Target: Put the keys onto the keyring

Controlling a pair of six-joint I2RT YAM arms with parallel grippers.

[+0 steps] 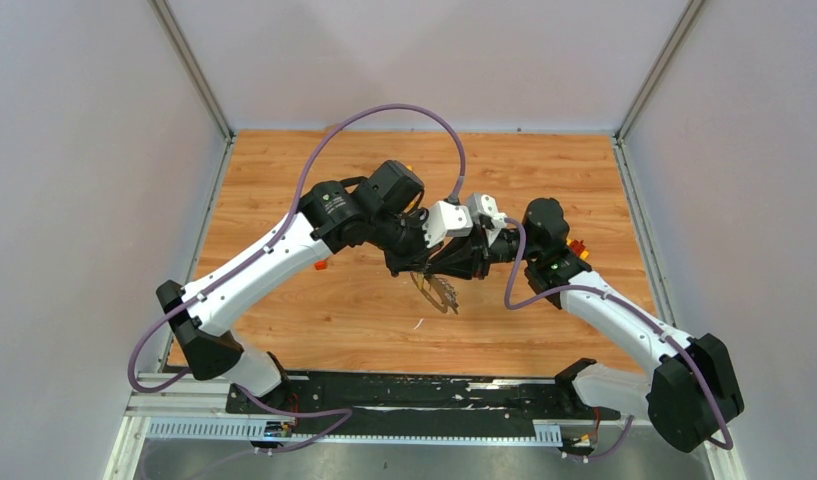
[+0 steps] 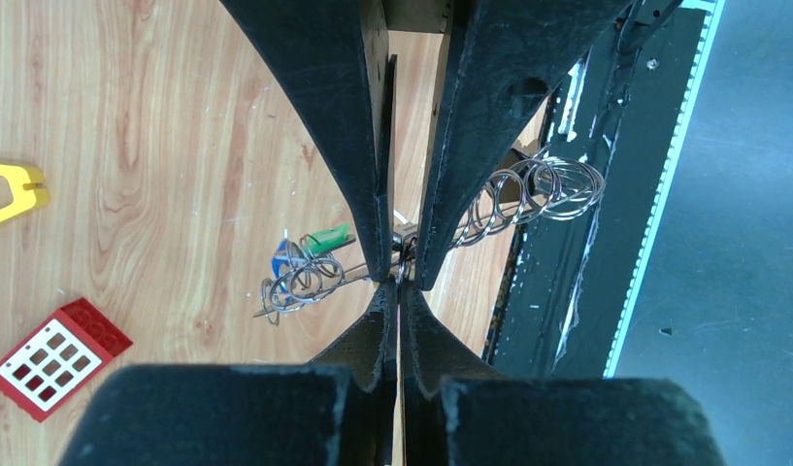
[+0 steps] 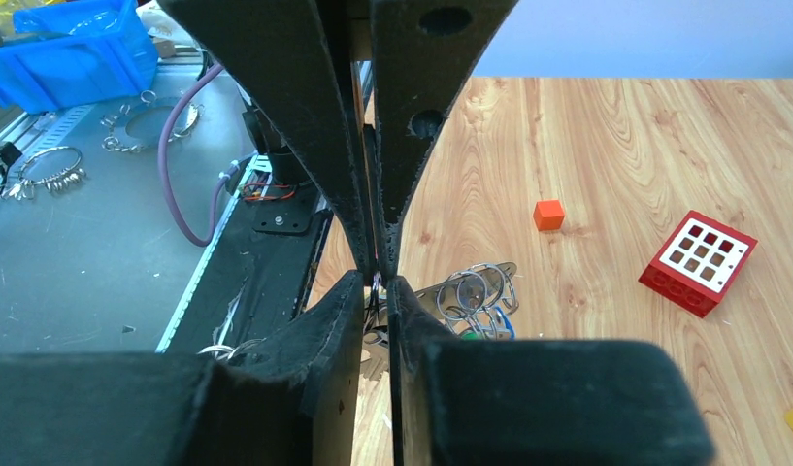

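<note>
right gripper (image 3: 380, 282) | ahead: left gripper (image 2: 400, 280) close, blocking | below: keys (image 3: 475, 303) dangling | off one side: orange block (image 3: 548, 215), red brick (image 3: 698, 262) | past them: open table (image 3: 615, 126)

surface: wooden tabletop (image 1: 544, 180), light-brown grain | walls: plain pale grey panels (image 1: 84, 150) at 9, 12 and 3 o'clock | frame: aluminium posts (image 1: 192, 65) at 11 and 1 o'clock | 6 o'clock: black base plate (image 1: 424, 392) | light: even, soft

A red toy brick (image 3: 698, 262) with a white gridded face lies on the wooden tabletop (image 3: 625, 136), near a small orange cube (image 3: 548, 215). A yellow plastic frame (image 2: 9, 192) lies partly in view. Beyond the table's edge, a blue bin (image 3: 72, 53) and spare ring bunches (image 3: 45, 171) rest on a grey surface (image 3: 82, 282).
</note>
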